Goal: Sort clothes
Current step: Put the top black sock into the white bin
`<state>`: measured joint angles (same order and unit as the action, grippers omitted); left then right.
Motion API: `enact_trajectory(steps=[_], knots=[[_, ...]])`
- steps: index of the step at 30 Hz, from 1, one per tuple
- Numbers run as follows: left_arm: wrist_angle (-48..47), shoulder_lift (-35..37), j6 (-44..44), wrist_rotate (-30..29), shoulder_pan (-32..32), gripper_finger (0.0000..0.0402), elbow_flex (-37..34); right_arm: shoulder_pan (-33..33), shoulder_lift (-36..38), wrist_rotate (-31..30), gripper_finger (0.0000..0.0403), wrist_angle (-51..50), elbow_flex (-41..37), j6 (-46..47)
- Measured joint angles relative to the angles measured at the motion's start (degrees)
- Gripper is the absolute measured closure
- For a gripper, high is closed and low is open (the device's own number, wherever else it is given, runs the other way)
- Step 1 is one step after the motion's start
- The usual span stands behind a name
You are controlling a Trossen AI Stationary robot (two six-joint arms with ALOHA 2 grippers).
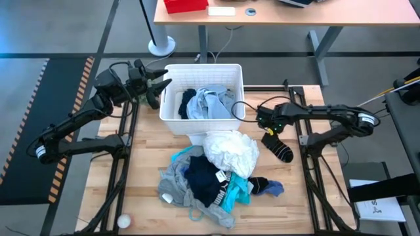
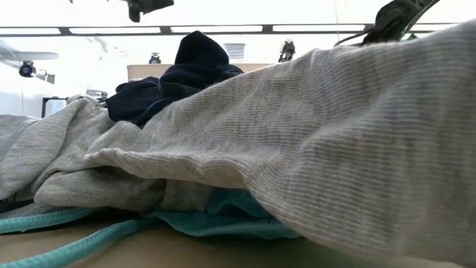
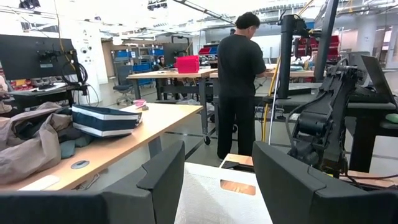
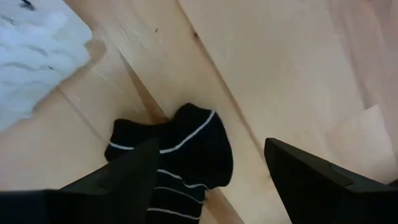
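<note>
A heap of soft clothes (image 1: pixel 213 174) lies crumpled on the pale, plank-grained wooden counter (image 1: pixel 151 164), just in front of a white rectangular plastic bin (image 1: pixel 172 115) with cut-out handles. At the pile's top sits a puffy, wrinkled white garment (image 1: pixel 231 152); below it a dark navy top (image 1: pixel 205 180) with a white tag, fine-ribbed grey knit (image 1: pixel 174 180) and a smooth teal piece (image 1: pixel 237 191) with a cord. A dark sock with a blue toe (image 1: pixel 266 187) rests at the pile's right edge. More grey and blue fabric (image 1: pixel 207 103) is bunched inside the bin.

Apart from the heap, to its right, a black ankle sock with thin white stripes (image 1: pixel 278 148) lies flat on the counter. The right gripper (image 1: pixel 268 124) hangs just above its cuff, dark flat fingers (image 4: pixel 124 177) spread wide on either side with nothing between them. The left gripper (image 1: pixel 159 85) is raised beside the bin's left rear corner, its fingers (image 3: pixel 163 177) parted and empty.

From counter height, the ribbed grey cloth fills the view. Beyond the counter a person in dark clothing (image 3: pixel 239 81) stands at a workbench.
</note>
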<state>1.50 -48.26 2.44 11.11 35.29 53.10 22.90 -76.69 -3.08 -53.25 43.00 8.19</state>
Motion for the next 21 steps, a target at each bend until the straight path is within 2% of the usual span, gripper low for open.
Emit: enact_trajectory(steps=[7, 11, 14, 21], knots=[[0.0, 0.0, 0.0, 0.0, 0.0, 0.0223, 0.0, 0.0, -6.4, 0.0, 0.0102, 0.5, 0.0, -1.2], [0.0, 0.0, 0.0, 0.0, 0.0, 0.0223, 0.0, 0.0, -9.5, 0.1, 0.0125, 0.7, 0.0, -2.9], [0.0, 0.0, 0.0, 0.0, 0.0, 0.0223, 0.0, 0.0, -10.3, 0.4, 0.0181, 0.7, 0.1, -3.9], [0.0, 0.0, 0.0, 0.0, 0.0, 0.0223, 0.0, 0.0, -9.5, 0.3, 0.0379, -2.1, 1.6, -7.3]])
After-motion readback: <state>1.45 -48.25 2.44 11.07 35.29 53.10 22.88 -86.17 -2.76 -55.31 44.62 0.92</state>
